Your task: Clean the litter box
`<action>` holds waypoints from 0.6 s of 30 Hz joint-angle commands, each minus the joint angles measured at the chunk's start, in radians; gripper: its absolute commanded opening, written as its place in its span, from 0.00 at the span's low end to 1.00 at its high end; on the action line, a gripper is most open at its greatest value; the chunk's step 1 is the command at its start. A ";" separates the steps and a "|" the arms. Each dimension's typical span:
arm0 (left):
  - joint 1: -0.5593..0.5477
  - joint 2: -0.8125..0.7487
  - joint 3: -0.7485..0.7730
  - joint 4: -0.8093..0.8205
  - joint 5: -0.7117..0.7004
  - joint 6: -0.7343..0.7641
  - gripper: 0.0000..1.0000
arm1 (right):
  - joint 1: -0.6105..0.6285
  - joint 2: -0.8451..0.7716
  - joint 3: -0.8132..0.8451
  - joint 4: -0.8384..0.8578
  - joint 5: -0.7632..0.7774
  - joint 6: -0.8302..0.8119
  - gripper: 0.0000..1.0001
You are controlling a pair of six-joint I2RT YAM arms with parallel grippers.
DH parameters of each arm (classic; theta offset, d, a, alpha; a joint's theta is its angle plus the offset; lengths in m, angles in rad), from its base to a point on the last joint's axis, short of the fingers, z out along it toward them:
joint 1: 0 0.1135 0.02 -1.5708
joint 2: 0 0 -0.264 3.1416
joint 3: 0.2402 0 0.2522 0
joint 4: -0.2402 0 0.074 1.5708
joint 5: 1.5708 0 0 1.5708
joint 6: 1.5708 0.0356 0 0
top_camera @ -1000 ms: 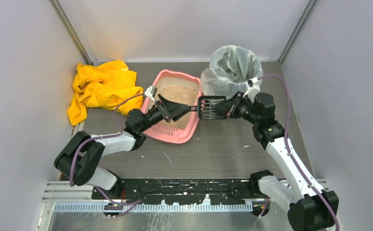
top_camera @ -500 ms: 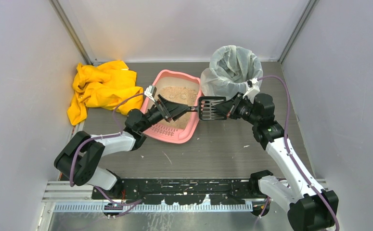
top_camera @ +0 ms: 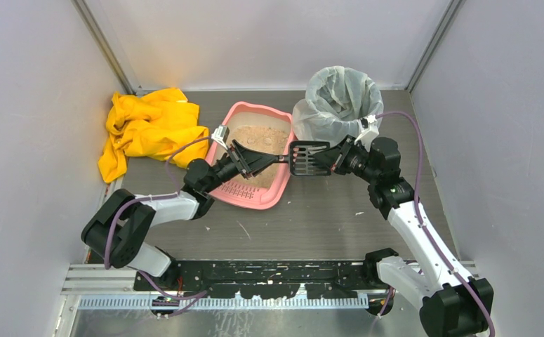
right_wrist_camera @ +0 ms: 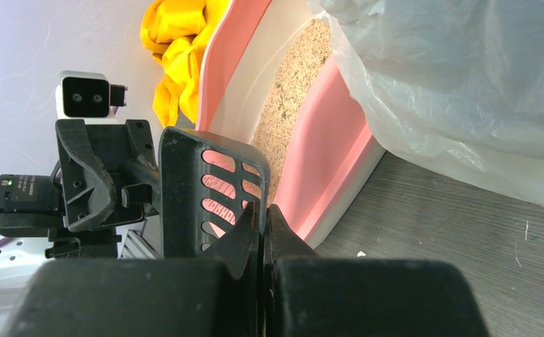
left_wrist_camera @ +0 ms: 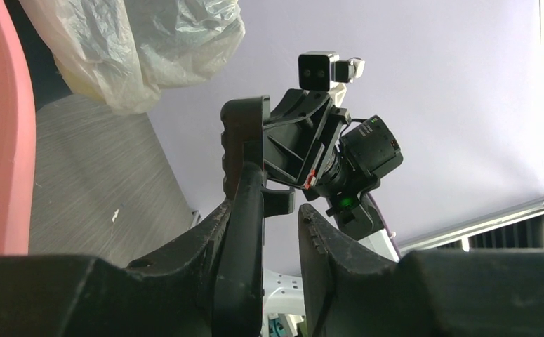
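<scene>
The pink litter box [top_camera: 256,199] with beige litter [top_camera: 258,137] sits mid-table; it also shows in the right wrist view [right_wrist_camera: 321,147] and the left wrist view [left_wrist_camera: 2,126]. A black slotted scoop [top_camera: 307,158] hangs just right of the box's right rim. My right gripper [top_camera: 333,160] is shut on the scoop's blade edge [right_wrist_camera: 184,182], as the right wrist view [right_wrist_camera: 263,210] shows. My left gripper [top_camera: 276,159] is open around the scoop's handle [left_wrist_camera: 246,182]. The handle lies against one finger, with a gap to the other, in the left wrist view [left_wrist_camera: 265,209].
A round bin with a clear plastic liner [top_camera: 342,95] stands right of the box, close behind the scoop. A crumpled yellow cloth [top_camera: 146,130] lies at the back left. Grey walls close in both sides. Small white specks dot the table [top_camera: 360,213].
My left gripper's jaws have narrowed a good deal around the scoop handle. The right arm and the scoop have barely moved.
</scene>
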 commanded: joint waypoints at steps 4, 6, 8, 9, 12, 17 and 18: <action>-0.002 -0.010 0.031 0.088 -0.004 0.011 0.30 | 0.004 -0.030 -0.008 0.025 -0.002 -0.012 0.01; -0.002 -0.010 0.031 0.084 -0.004 0.014 0.23 | 0.004 -0.032 -0.010 0.025 -0.004 -0.010 0.01; -0.002 -0.006 0.029 0.083 -0.005 0.015 0.17 | 0.004 -0.038 -0.011 0.025 -0.007 -0.010 0.01; -0.001 -0.005 0.029 0.084 -0.004 0.016 0.13 | 0.004 -0.040 -0.011 0.023 -0.009 -0.010 0.01; -0.001 0.006 0.029 0.096 -0.003 0.016 0.08 | 0.004 -0.043 -0.012 0.018 -0.015 -0.019 0.01; -0.001 0.021 0.035 0.108 -0.001 0.006 0.19 | 0.004 -0.048 -0.021 0.010 -0.021 -0.027 0.01; -0.002 0.024 0.037 0.111 0.002 0.004 0.23 | 0.004 -0.051 -0.021 0.006 -0.019 -0.028 0.01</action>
